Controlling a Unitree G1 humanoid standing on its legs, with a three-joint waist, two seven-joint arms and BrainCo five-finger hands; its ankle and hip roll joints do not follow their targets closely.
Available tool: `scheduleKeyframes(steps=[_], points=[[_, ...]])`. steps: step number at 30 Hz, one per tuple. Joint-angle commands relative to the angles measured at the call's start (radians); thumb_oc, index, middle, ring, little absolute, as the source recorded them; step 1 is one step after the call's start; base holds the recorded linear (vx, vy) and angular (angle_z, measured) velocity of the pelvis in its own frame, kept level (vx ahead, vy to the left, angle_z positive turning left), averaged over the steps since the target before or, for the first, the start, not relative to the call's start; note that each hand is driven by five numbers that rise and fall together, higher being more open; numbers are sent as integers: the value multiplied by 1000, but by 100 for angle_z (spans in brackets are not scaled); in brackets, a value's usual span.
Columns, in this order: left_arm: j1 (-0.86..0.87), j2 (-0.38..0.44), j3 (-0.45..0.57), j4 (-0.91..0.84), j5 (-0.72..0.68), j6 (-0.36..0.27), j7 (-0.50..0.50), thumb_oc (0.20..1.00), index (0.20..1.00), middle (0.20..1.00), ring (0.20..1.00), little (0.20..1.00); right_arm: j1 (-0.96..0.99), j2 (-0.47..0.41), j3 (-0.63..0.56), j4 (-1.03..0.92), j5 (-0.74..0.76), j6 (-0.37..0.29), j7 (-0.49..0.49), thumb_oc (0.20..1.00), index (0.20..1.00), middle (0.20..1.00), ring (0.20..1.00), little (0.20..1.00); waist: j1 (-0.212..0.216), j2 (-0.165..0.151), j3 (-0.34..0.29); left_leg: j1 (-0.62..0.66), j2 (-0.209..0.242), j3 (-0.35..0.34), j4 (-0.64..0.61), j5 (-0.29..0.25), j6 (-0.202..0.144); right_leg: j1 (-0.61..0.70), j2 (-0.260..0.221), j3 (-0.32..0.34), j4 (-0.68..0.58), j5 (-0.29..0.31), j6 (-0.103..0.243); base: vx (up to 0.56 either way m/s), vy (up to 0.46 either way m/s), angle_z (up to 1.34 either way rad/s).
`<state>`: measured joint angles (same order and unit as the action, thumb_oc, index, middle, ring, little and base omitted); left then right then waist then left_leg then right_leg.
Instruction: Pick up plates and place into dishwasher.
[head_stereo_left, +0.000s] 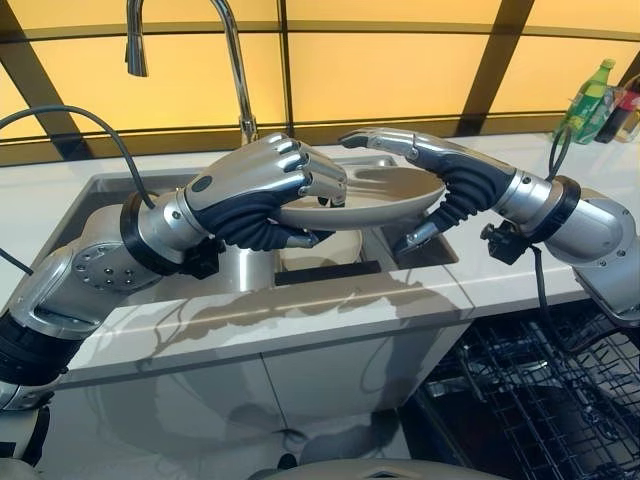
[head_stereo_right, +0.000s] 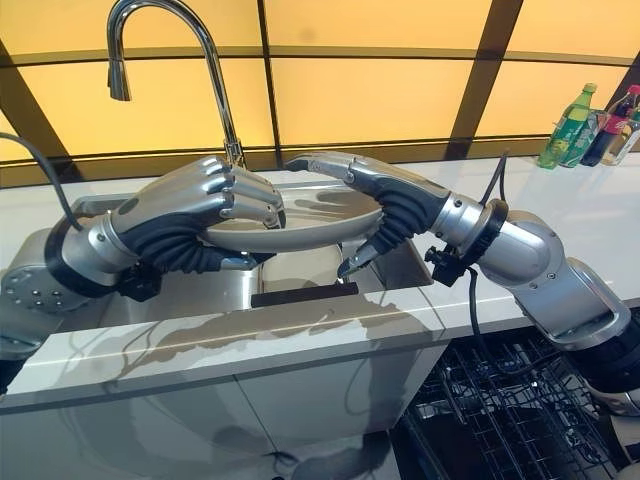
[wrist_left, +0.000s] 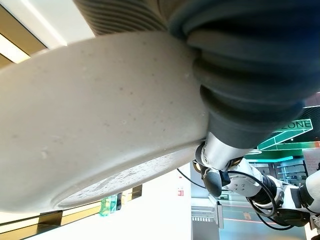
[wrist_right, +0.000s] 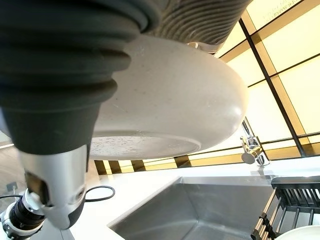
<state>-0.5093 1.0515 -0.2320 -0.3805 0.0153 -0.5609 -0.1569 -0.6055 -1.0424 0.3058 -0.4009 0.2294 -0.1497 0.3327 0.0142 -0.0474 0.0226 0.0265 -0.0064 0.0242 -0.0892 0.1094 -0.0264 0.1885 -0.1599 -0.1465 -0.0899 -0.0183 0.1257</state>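
Above the sink (head_stereo_left: 120, 190), the left hand (head_stereo_left: 262, 185) clasps one beige plate (head_stereo_left: 365, 200) and the right hand is open around the opposite rim.

From the head, our two eye views look down and forward over the sink (head_stereo_left: 120, 190) toward the faucet (head_stereo_left: 236, 70) and the yellow-panelled wall (head_stereo_right: 380, 90). They sit slightly apart and share nearly the same scene: both hands, the plate (head_stereo_left: 375, 195) between them, the counter (head_stereo_left: 300, 310) and the dishwasher rack (head_stereo_right: 500, 420) at lower right. Our left wrist view looks up from very close under the plate (wrist_left: 100, 130). Our right wrist view does likewise, facing past the plate (wrist_right: 175, 105) toward the sink basin (wrist_right: 200, 205) and faucet base (wrist_right: 252, 150).
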Motion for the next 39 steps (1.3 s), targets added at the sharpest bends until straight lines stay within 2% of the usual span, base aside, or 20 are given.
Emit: scheduleKeyframes(steps=[1,2,3,9,12,16,23,27,28,29,30,31,34,39], points=[[-4,-9,71,-40,-83,-34,37,200,200,200,200,200,16,-34,-13,2,-4,11,3,752,752,752,752,752,26,11,-51,65,64,1,17,-109,-54,-84,-23,12,52,47,36,0,0,0],[-4,-13,73,-41,-84,-34,33,200,200,200,200,200,16,-31,-13,3,-4,11,5,401,401,401,401,401,27,11,-52,66,64,1,17,-109,-54,-84,-23,11,51,47,36,0,0,0],[-2,-19,75,-43,-86,-32,31,200,200,200,200,200,14,-27,-9,2,-1,11,-4,200,200,200,200,200,27,11,-51,66,65,0,17,-109,-55,-83,-22,11,51,46,35,0,0,0],[12,-46,87,-46,-93,-30,27,200,200,200,200,200,15,8,-13,-2,13,13,-43,200,200,200,200,200,31,11,-51,66,68,-1,19,-111,-56,-80,-19,10,50,44,33,0,0,0],[7,-66,82,-44,-86,-28,37,200,200,200,200,200,2,49,-13,3,26,16,-102,200,200,200,200,200,32,11,-50,66,69,-1,21,-112,-56,-80,-17,12,48,44,31,0,0,0],[7,-89,88,-41,-80,-27,27,200,200,200,200,200,11,104,-26,10,14,9,-119,200,200,200,200,200,32,14,-52,65,70,-1,21,-116,-55,-82,-16,15,45,42,30,0,0,0],[12,-91,105,-44,-96,-11,35,200,200,200,200,200,48,101,-58,3,21,7,-122,200,200,200,200,200,26,15,-52,67,75,9,22,-116,-56,-82,-14,16,45,41,28,0,0,0],[16,-106,108,-42,-108,22,43,200,200,200,200,200,55,121,-72,12,11,-7,-161,200,200,200,200,200,27,13,-48,66,74,9,23,-116,-56,-82,-15,14,47,40,27,-16,-2,0],[22,-118,111,-33,-130,63,53,200,200,200,200,200,55,134,-75,18,-2,-14,-175,200,200,200,200,200,28,14,-47,67,74,9,23,-116,-56,-81,-15,13,47,40,27,0,0,0],[30,-129,115,-27,-151,92,56,395,395,395,395,395,59,141,-80,22,-15,-21,-181,200,200,200,200,200,28,15,-47,67,74,9,23,-117,-56,-81,-15,13,46,40,27,-33,0,0],[43,-146,122,-17,-177,118,58,746,746,746,746,746,64,152,-87,26,-34,-26,-187,200,200,200,200,200,29,15,-47,68,74,9,22,-118,-56,-79,-15,13,45,39,27,-35,-3,0],[66,-165,131,-9,-193,142,69,1000,1000,1000,1000,1000,76,160,-98,28,-51,-38,-196,200,200,200,200,200,30,16,-46,68,74,9,22,-118,-56,-79,-16,12,44,39,28,-39,-7,0],[126,-227,149,14,-233,189,116,1000,1000,1000,1000,1000,108,186,-130,29,-85,-61,-223,200,200,200,200,200,29,15,-42,71,76,11,21,-121,-54,-77,-16,10,42,39,29,-50,-17,0],[208,-312,209,37,-274,177,219,1000,1000,1000,1000,1000,168,208,-222,50,-143,-97,-261,200,200,200,200,200,21,14,-39,75,81,17,19,-124,-55,-77,-14,15,38,40,28,-24,-9,0]])
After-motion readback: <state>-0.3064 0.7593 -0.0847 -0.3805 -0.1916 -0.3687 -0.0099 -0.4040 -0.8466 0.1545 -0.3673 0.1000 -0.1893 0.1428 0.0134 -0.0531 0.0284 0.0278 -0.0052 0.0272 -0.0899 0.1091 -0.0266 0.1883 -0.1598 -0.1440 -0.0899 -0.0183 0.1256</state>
